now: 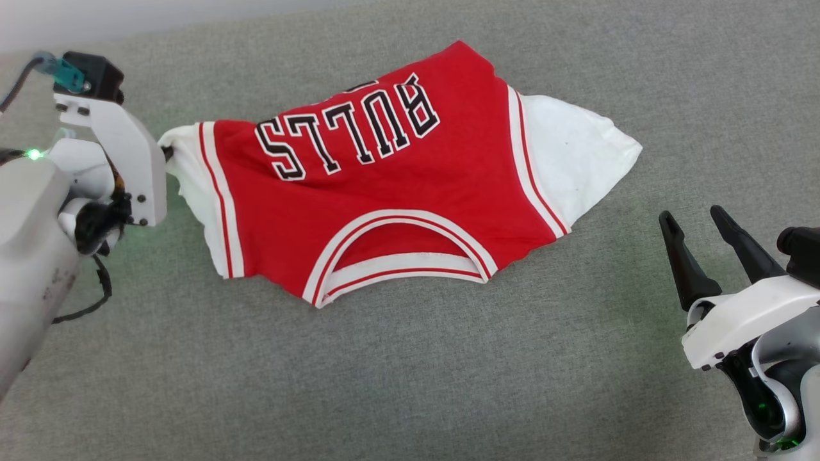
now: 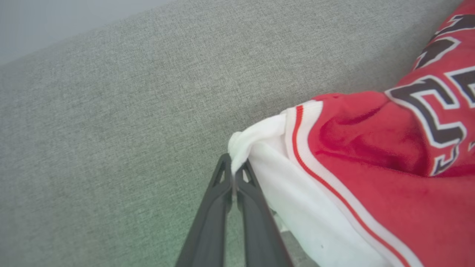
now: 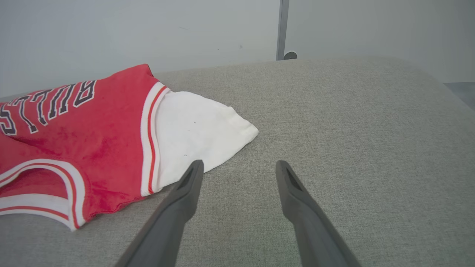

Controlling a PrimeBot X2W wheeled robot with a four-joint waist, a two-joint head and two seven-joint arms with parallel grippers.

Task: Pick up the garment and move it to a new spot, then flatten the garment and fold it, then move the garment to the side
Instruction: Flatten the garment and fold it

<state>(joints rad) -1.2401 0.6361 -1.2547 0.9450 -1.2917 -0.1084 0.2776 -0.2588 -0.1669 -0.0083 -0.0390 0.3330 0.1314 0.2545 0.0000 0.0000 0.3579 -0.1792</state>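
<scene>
While left pincer (image 2: 233, 168) clamps garment (image 1: 397, 192) by one sleeve (image 2: 259, 148) | right pincer (image 1: 692, 216) gaping, empty, near other sleeve (image 1: 576, 153)

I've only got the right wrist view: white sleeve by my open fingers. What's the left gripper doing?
Observer: The left gripper is shut on the other white sleeve of the garment, pinching its edge.
Operator: Is the cloth flat over there?
Observer: No, it bunches toward that grip, creasing beside the BULLS lettering.
Operator: Am I touching the near sleeve?
Observer: No, in the head view grey surface shows between the right gripper and that sleeve.
</scene>
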